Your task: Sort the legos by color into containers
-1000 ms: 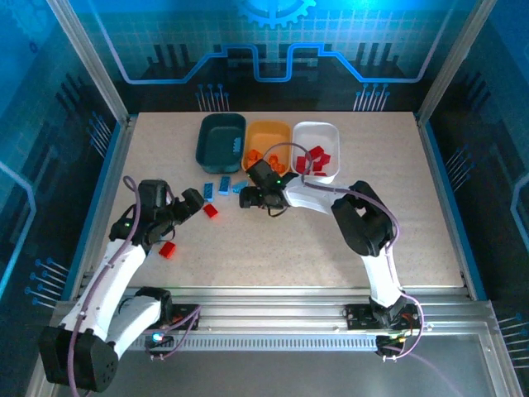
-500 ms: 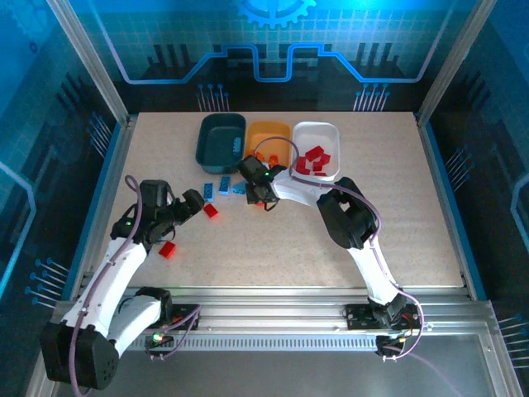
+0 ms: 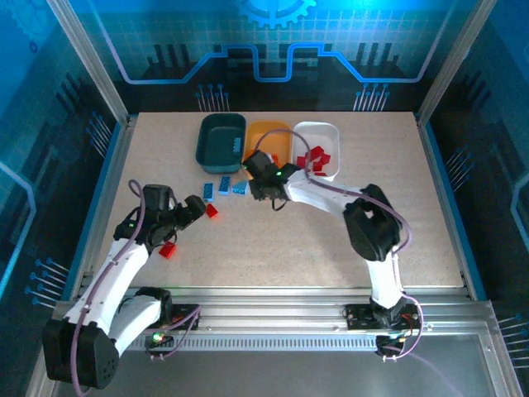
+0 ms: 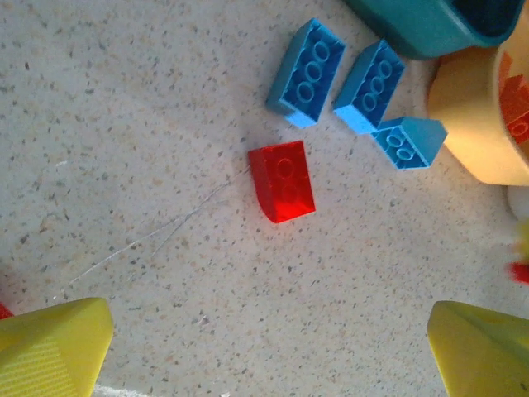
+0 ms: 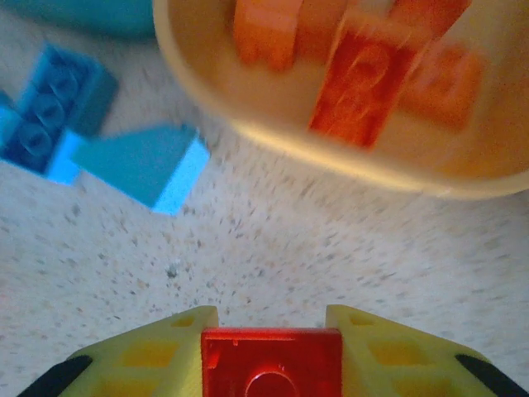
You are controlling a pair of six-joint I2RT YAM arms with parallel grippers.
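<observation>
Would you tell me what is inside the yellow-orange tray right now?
Several orange bricks lie in the yellow-orange tray. From above, the right arm covers its near end, so the count is hidden.

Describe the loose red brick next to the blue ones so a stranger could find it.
Find the dark teal tray at the back left of the table; three blue bricks lie just in front of it. The red brick sits apart from them, nearer the left gripper: the only red one beside blue neighbours.
</observation>
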